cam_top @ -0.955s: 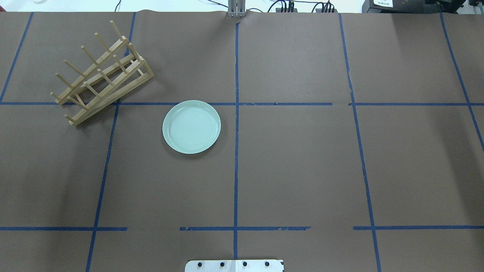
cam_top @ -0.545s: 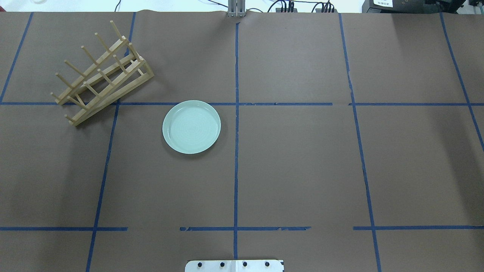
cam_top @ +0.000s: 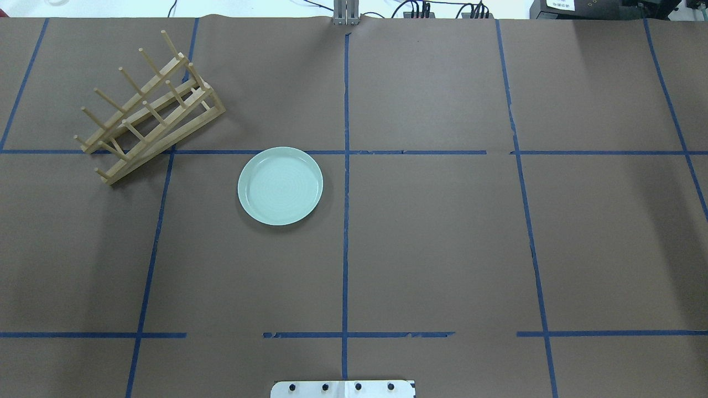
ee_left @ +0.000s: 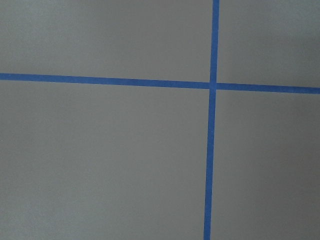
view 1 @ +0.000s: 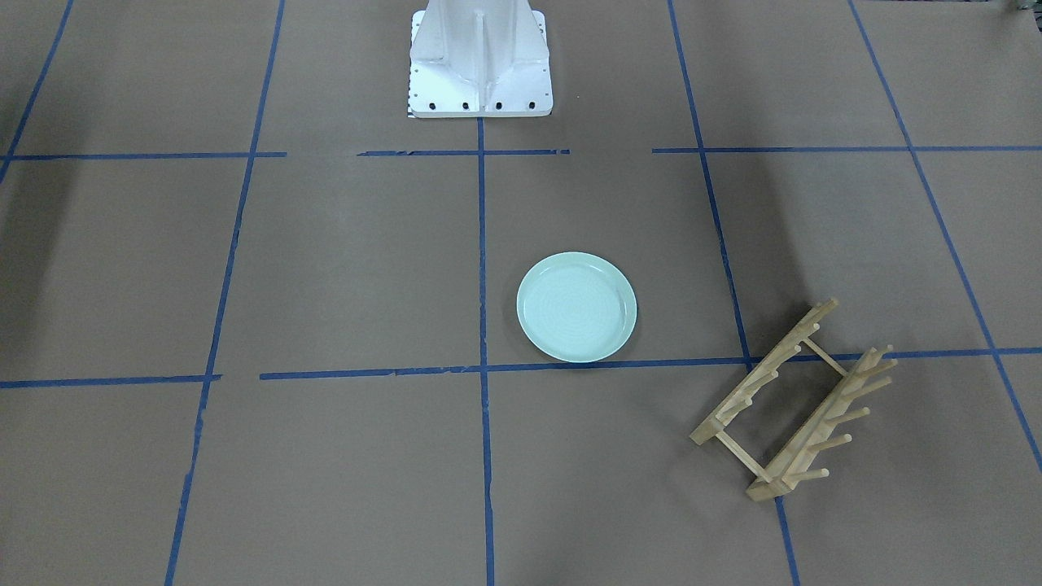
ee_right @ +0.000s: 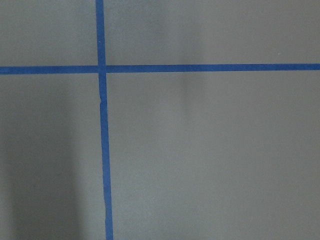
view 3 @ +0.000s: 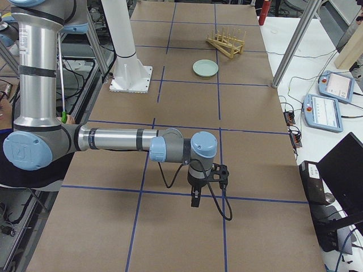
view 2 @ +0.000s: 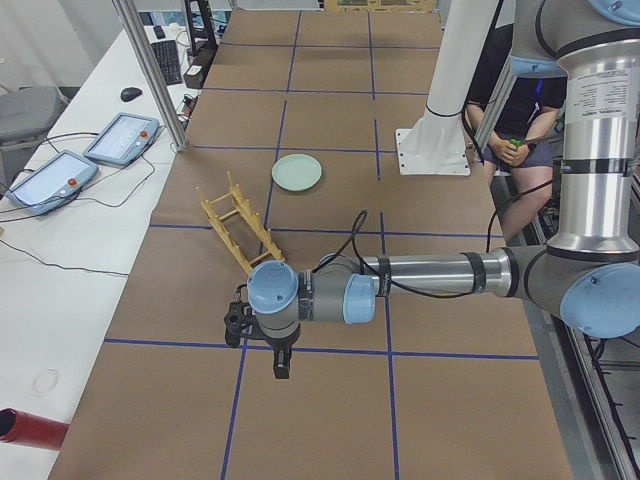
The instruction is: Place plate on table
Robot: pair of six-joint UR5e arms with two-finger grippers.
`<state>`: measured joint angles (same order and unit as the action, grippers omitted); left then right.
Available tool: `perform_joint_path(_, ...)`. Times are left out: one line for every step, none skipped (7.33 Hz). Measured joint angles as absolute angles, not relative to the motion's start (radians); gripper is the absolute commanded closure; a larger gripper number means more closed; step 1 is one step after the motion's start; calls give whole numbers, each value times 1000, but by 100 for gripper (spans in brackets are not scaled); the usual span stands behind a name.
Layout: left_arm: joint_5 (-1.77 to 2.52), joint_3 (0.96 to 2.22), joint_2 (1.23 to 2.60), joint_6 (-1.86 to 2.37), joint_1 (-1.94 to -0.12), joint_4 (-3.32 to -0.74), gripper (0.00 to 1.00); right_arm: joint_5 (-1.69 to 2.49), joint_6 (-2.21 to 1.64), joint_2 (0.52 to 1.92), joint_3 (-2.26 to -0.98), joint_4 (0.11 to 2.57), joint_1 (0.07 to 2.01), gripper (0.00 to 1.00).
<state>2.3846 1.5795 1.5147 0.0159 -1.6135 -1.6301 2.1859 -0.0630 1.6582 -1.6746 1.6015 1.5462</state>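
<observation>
Plate (cam_top: 280, 186) unmoved, far from left end effector (view 2: 282, 368)

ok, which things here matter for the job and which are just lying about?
Job: plate, table.
Lying about: wooden rack, white base, two tablets.

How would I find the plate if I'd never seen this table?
Start with the big brown table crossed by blue tape lines. In the overhead view, just left of the middle line, the plate lies flat on the paper. It is round and pale mint green, while the wooden peg rack nearby is a slanted frame of sticks.
</observation>
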Motion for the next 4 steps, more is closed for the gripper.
perform_joint_path(2384,1581,1517,17,-1613,-1630,0,2186,-63,1658,-1675,1601,1546,0)
perform_joint_path(2385,1583,1517,17,-1613,-1630,0,2186,-63,1658,-1675,1601,1546,0)
perform_joint_path(2385,1586,1518,18,-1612,-1630,0,2186,-63,1658,-1675,1601,1546,0)
perform_joint_path(2385,1589,1518,18,-1612,-1629,0,2186,-63,1658,-1675,1601,1546,0)
